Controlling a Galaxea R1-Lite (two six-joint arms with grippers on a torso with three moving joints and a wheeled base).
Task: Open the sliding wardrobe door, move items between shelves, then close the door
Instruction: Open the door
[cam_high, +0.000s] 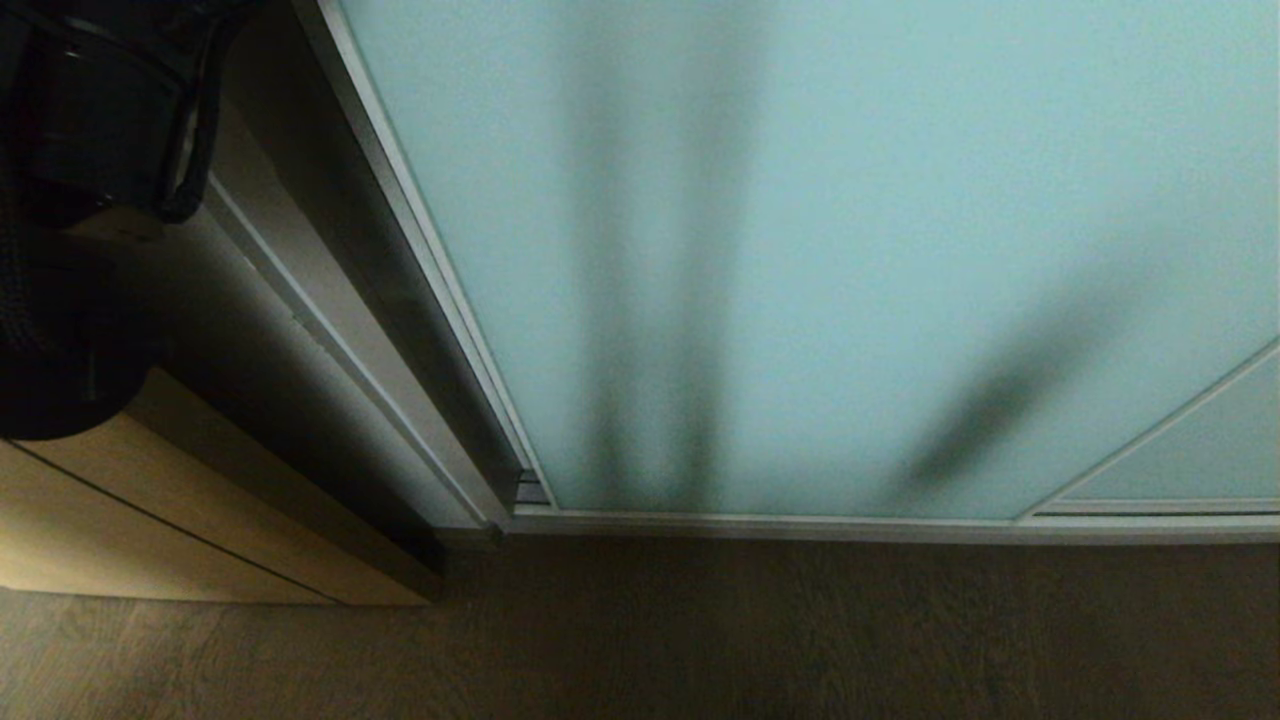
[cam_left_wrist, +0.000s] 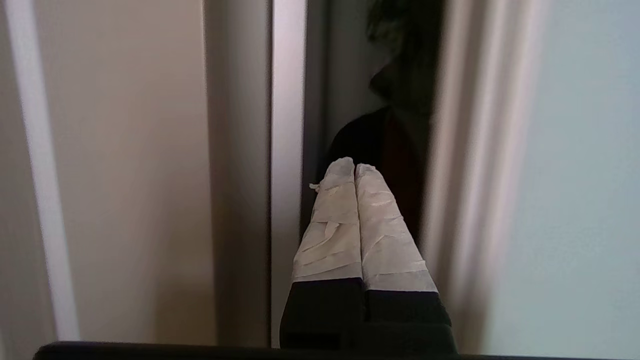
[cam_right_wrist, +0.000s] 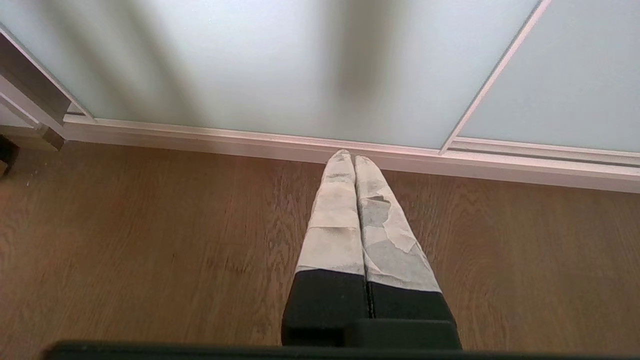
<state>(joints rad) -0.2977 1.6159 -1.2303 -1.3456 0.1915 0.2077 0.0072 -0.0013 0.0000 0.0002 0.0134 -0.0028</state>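
Floor: brown wood-grain floor (cam_high: 700, 640) runs along the foot of the wardrobe, right up to the silver bottom track (cam_high: 880, 527).
Sliding door: the sliding wardrobe door (cam_high: 850, 250), frosted pale blue-green glass in a slim silver frame, fills most of the head view; dark blurred shapes show through the glass. A second glass panel (cam_high: 1190, 460) overlaps it at the far right.
Door position: a narrow gap stands between the door's left frame edge and the wardrobe's side post (cam_left_wrist: 287, 125); the wardrobe is only slightly open.
Garment: a black garment (cam_left_wrist: 395, 130) hangs dark inside that gap, seen in the left wrist view; its details are too dim to tell.
Cabinet: a beige wooden cabinet front (cam_high: 150, 530) stands to the left of the wardrobe.
Left gripper: the left gripper (cam_left_wrist: 355, 167) sits at the gap, its tape-wrapped jaws pressed together and holding nothing, the tips pointing into the opening between post and door frame. Whether they touch the frame cannot be told.
Right gripper: the right gripper (cam_right_wrist: 349, 156) hangs low over the floor in front of the track, jaws pressed together, empty.
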